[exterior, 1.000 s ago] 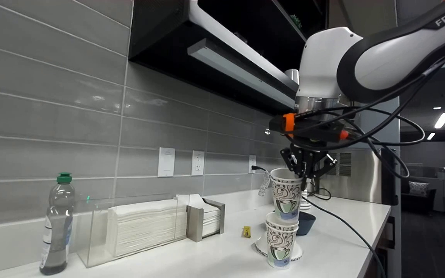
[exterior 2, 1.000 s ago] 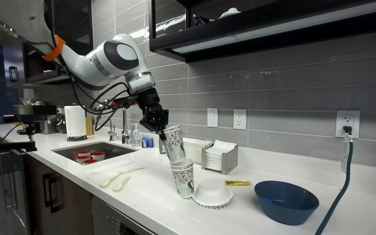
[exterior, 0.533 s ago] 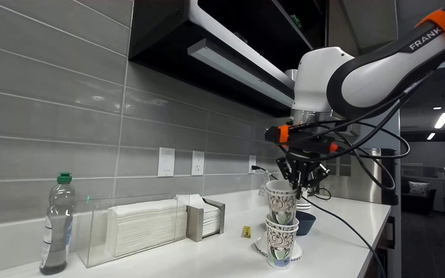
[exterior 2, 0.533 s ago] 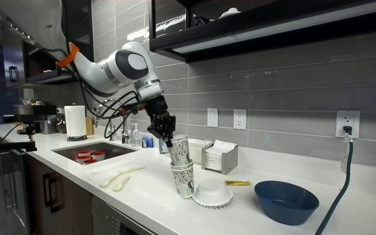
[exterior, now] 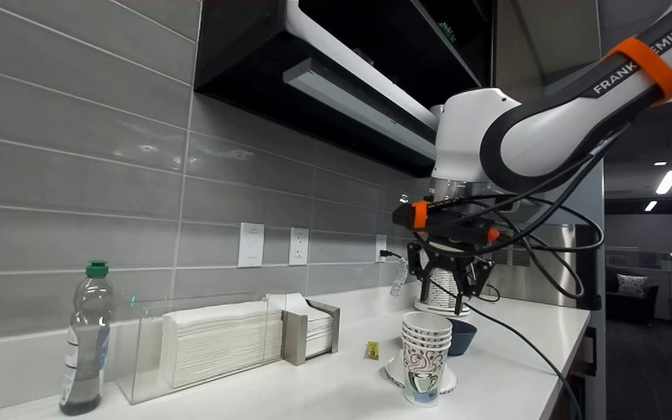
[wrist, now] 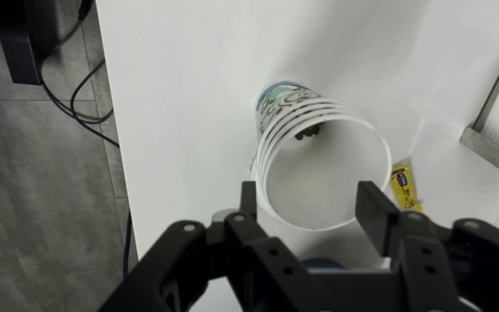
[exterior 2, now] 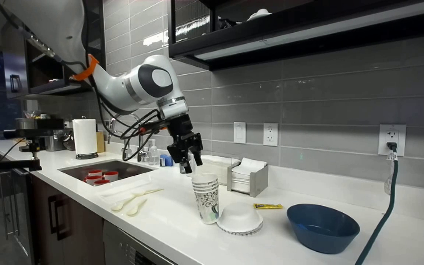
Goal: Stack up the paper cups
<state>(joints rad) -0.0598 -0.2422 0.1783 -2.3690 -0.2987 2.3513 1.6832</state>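
The paper cups stand upright on the counter, nested into one stack with several white rims close together. In an exterior view the stack of paper cups shows its dark swirl print below the rims. My gripper is open just above the stack, apart from it. Looking down in the wrist view, I see into the top cup, its round mouth lying beyond and between the spread fingertips. Nothing is held in the gripper. The lower cups are mostly hidden inside one another.
Upturned white bowls sit beside the stack. A yellow packet, a napkin holder and a dark blue bowl are farther along. A clear bottle stands by the wall. Pale cutlery lies towards the sink.
The upper cups, held tilted above the stack a second ago, came down into it and were let go. My gripper has lowered with them, then opened.
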